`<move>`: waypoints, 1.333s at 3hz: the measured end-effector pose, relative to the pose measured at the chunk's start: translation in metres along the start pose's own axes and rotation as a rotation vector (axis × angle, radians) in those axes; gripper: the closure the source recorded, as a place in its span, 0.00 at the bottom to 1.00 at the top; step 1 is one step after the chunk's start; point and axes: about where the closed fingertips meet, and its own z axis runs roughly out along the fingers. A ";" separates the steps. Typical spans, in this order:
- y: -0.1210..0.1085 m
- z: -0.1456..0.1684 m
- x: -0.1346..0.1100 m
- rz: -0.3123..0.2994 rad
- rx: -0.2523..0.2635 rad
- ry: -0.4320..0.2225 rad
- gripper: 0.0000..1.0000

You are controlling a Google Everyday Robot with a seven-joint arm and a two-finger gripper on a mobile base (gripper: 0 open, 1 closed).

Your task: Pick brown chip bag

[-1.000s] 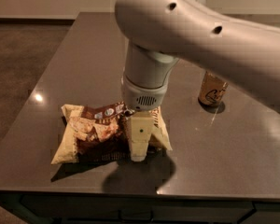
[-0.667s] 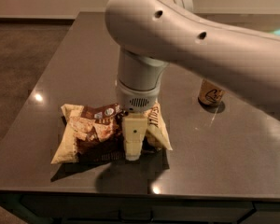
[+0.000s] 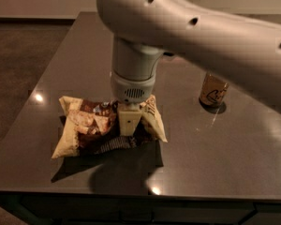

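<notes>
- Dark brown in the middle, cream-yellow at both ends: the brown chip bag, lying wrinkled and flat on the table. As seen from the camera, well to the left of the can and a little nearer the front edge than it.
- Straight down onto the half of the bag nearer the can: the gripper, touching the foil and sunk among its folds.
- Open or clamped on the bag? Cannot tell, with the tip half buried in crumpled foil and seen from one side only.
- Vertical approach probably chosen for a bag lying flat, with no edge to reach from the side. A pinch on a raised fold near the middle likely meant to keep the load balanced.
- Bulky pale arm reaching in from the can's side, clear of the can itself, so little reason to expect a knock there.
- Judged step: securing the hold. Lift not yet begun, bag resting fully on the table.
- Next, by that judgement: a firm close on a good fold, then a slow straight rise.
- Risks: slippery foil sliding out, or only a thin crease caught and the bag drooping away.
</notes>
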 end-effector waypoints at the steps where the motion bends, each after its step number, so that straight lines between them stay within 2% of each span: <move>1: -0.004 -0.041 -0.008 -0.021 0.000 -0.057 0.96; 2: -0.009 -0.078 -0.021 -0.053 0.025 -0.111 1.00; 3: -0.022 -0.127 -0.050 -0.114 0.062 -0.204 1.00; 4: -0.023 -0.131 -0.053 -0.116 0.078 -0.212 1.00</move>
